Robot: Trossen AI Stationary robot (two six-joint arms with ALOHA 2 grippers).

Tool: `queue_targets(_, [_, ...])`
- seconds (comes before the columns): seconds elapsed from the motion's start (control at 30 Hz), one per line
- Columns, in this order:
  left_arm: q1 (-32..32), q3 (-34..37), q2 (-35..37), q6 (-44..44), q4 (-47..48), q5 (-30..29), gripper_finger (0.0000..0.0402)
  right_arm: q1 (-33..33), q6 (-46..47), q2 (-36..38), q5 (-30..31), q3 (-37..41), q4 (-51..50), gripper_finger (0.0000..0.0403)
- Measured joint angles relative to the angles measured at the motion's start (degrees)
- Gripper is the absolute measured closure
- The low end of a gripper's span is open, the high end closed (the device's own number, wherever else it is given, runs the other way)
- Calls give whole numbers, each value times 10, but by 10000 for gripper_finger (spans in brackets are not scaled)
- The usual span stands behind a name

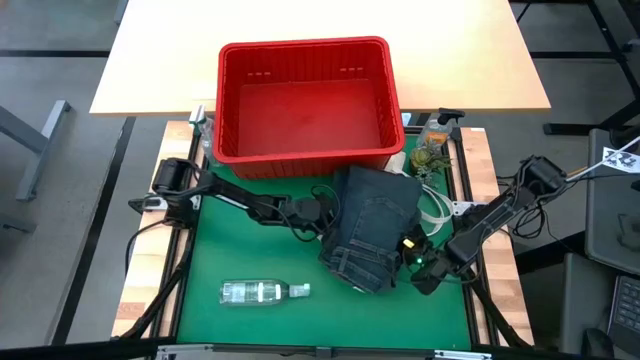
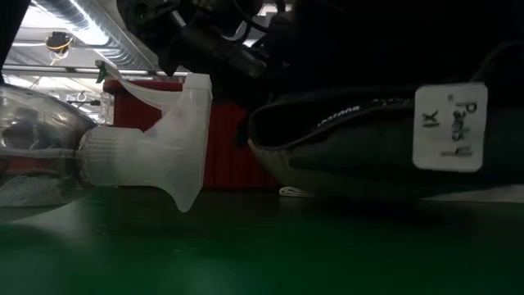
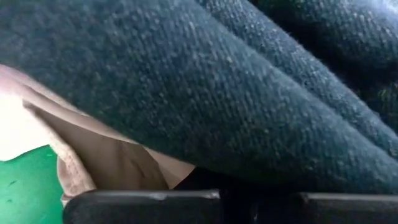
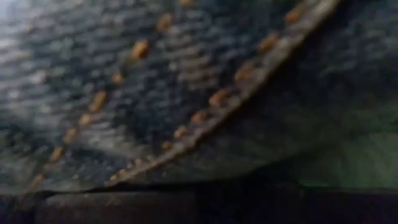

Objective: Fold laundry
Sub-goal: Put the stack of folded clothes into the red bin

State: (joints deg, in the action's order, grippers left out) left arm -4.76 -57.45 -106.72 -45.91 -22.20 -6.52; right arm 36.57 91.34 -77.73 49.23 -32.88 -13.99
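Observation:
Dark blue denim jeans [image 1: 372,225] lie bunched at the middle of the green mat [image 1: 230,250], just in front of the red basket. My left gripper [image 1: 322,212] is shut at their left edge, and my right gripper [image 1: 412,258] is shut at their near right corner. Denim [image 3: 217,93] fills the left wrist view, with pale tan cloth [image 3: 112,165] under it; whether that belongs to the jeans I cannot tell. Stitched denim [image 4: 155,81] fills the right wrist view. In the low view the jeans [image 2: 368,147] carry a white tag [image 2: 450,127]. My left gripper has the jeans' left edge [image 1: 337,215], coming from the table's left and slanting down. A thick fold of denim [image 3: 205,158] lies across the fingers [image 3: 143,208]; the pinch itself is hidden by the cloth. My right gripper has the jeans' near right corner by an orange-stitched seam [image 4: 205,115], coming from the table's right and slanting down. The denim covers the fingers [image 4: 124,208], so layers do not show. The jeans' near edge [image 2: 327,176] hangs a little above the mat.
The red slatted basket [image 1: 305,100] stands at the far side. A clear bottle [image 1: 262,291] lies on the mat near the front left and looms large in the low view [image 2: 123,147]. A spray bottle [image 1: 437,128] and a white cord [image 1: 435,208] sit at the far right.

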Motion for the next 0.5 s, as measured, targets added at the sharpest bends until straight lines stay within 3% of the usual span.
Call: queue_targets(0.5, [-7,-1,70,6,2,-15,401,-18,-67,100,21,-14,7,375])
